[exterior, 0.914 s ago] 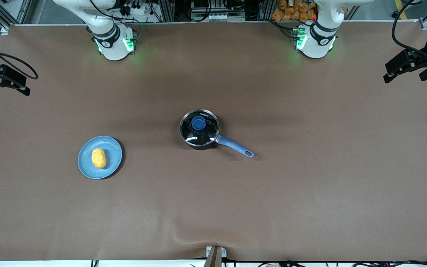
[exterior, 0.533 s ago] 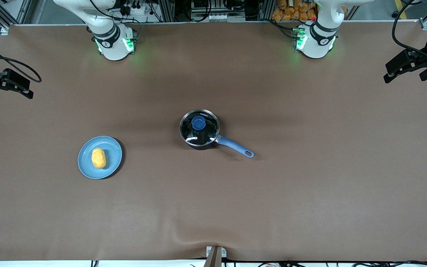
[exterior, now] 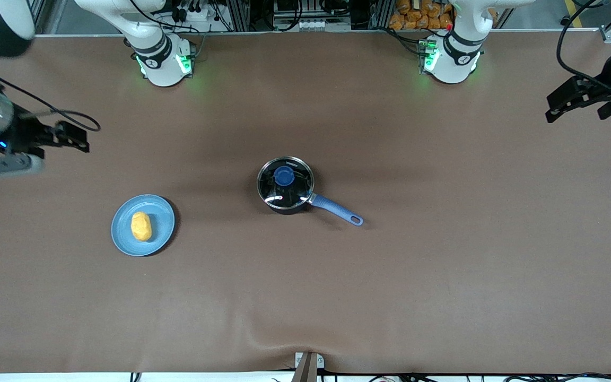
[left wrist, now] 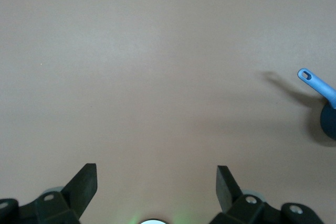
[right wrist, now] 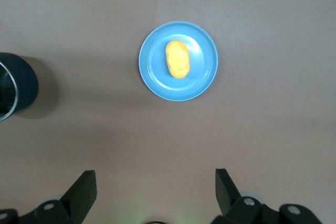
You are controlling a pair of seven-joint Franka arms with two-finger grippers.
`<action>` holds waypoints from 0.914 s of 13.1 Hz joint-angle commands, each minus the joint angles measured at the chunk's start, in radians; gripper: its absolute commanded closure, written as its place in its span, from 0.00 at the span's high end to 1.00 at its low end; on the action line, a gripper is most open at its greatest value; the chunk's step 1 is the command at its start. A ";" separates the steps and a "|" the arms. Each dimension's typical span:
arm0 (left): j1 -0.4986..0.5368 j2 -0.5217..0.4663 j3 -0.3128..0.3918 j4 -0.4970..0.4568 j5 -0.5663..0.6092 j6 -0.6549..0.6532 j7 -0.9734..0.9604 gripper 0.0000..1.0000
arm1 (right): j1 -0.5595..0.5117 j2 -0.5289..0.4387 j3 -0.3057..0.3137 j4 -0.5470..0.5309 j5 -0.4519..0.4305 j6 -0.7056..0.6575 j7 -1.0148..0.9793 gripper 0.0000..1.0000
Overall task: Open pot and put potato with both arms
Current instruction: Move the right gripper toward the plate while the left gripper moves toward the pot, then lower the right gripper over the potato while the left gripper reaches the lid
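1. Centre of the front view: the pot (exterior: 285, 185) sits on the brown table (exterior: 443, 265), glass lid (exterior: 286, 180) on, blue knob (exterior: 284, 175) on top, and its blue handle (exterior: 336, 209) angles toward the lower right
2. Lower left of that view: the potato (exterior: 141, 226) lies on the blue plate (exterior: 159, 233), well apart from the pot
3. Upper left edge: the right gripper (exterior: 75, 140) hangs over bare table, fingers (right wrist: 81, 190) spread wide, nothing between them
4. Upper right edge: the left gripper (exterior: 557, 109) is over bare table too, spread and empty
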State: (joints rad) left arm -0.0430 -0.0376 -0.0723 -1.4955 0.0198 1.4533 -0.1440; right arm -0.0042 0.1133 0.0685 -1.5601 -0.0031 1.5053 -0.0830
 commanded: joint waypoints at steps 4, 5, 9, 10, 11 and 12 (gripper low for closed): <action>-0.021 0.086 -0.131 0.029 0.008 0.013 -0.104 1.00 | 0.024 0.230 -0.003 0.020 -0.003 0.139 0.005 1.00; -0.023 0.102 -0.170 0.031 0.008 0.019 -0.158 1.00 | 0.023 0.264 -0.003 0.017 -0.003 0.163 0.003 1.00; -0.112 0.165 -0.227 0.031 0.019 0.084 -0.380 1.00 | 0.021 0.371 -0.004 0.012 -0.012 0.254 0.002 1.00; -0.144 0.182 -0.227 0.031 0.022 0.101 -0.428 1.00 | 0.015 0.400 -0.004 0.012 -0.014 0.263 0.002 1.00; -0.172 0.195 -0.227 0.031 0.022 0.116 -0.468 1.00 | 0.012 0.437 -0.006 0.011 -0.014 0.275 -0.006 1.00; -0.196 0.209 -0.227 0.031 0.023 0.133 -0.509 1.00 | 0.003 0.466 -0.007 0.011 -0.014 0.283 -0.014 1.00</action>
State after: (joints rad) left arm -0.1965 0.1357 -0.2990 -1.4930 0.0198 1.5670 -0.5786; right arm 0.0137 0.5199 0.0612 -1.5654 -0.0037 1.7754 -0.0843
